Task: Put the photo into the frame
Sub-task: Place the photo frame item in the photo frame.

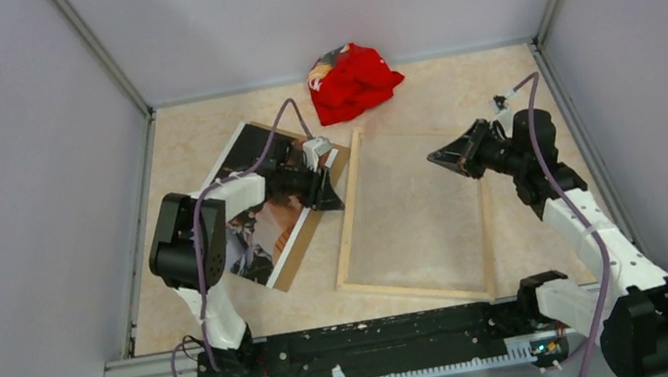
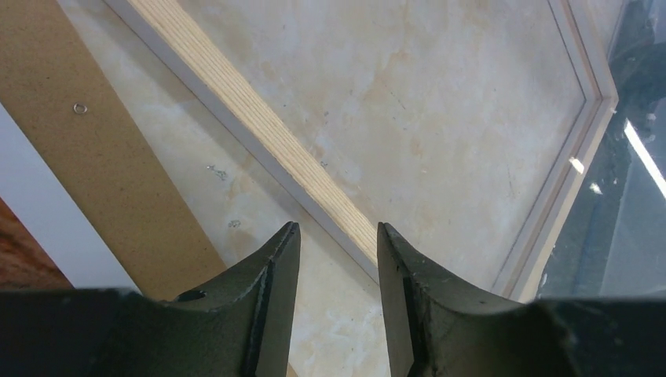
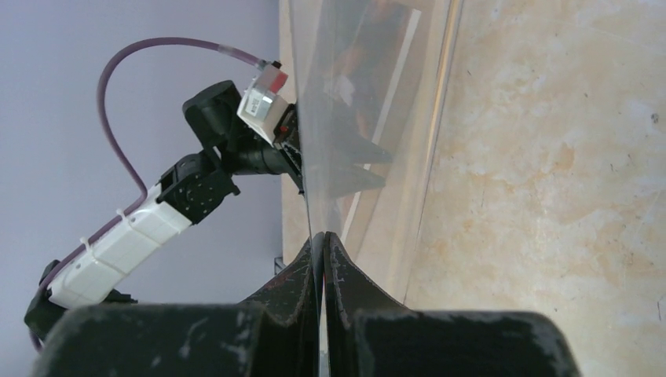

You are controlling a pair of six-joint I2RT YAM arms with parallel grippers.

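Photo point(image 1: 260, 225): face up, flat, off to the left of your left claw point(image 2: 338, 229), with that arm reaching across it.
Backing board point(image 2: 118, 181): brown, sits under the photo. Its bare right strip pokes out just left of your left claw's fingers, and there's a tiny metal ring on it.
Left claw: fingers apart with nothing between them, hanging over the gap of table point(image 1: 436, 91) between the board and the frame point(image 2: 259, 119).
Frame: lying back side up just right of your left claw. Its pale wood rail runs diagonally right under the claw's right finger.
Red cloth point(image 1: 354, 81): crumpled heap beyond your left claw, toward the back wall, well clear of both claws.
Clear pane point(image 3: 369, 94): edge-on to your right claw point(image 3: 320, 236), running away from its fingertips. You can see the left arm past its edge, plus dim reflections in the sheet.
Right claw: fingers pressed together, pinching the pane's thin edge, up over the middle of the frame's far half.
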